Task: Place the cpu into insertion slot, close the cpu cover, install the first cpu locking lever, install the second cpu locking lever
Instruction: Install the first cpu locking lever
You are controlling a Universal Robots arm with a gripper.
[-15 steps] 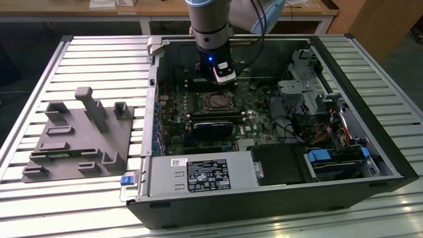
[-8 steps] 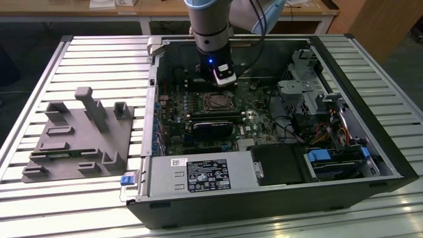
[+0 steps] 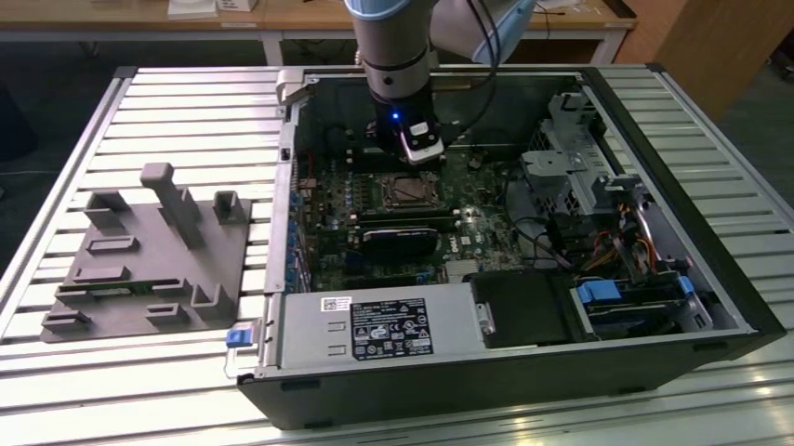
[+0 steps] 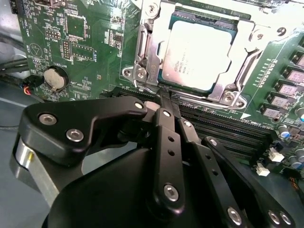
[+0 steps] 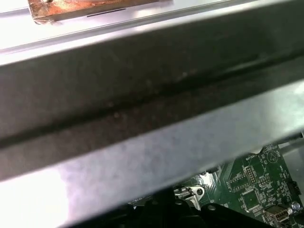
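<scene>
The clenched, empty claw point(image 4: 163, 97) is at the socket's edge, where the cover point(image 4: 151, 45) frames the seated cpu point(image 4: 197, 52).

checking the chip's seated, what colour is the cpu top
Dull silver cpu, clearest in the second wrist view.

The dull silver square cpu point(image 4: 199, 54) sits in the metal-rimmed insertion slot point(image 4: 142, 45), under the thin metal-frame cpu cover point(image 4: 228, 92).
</scene>
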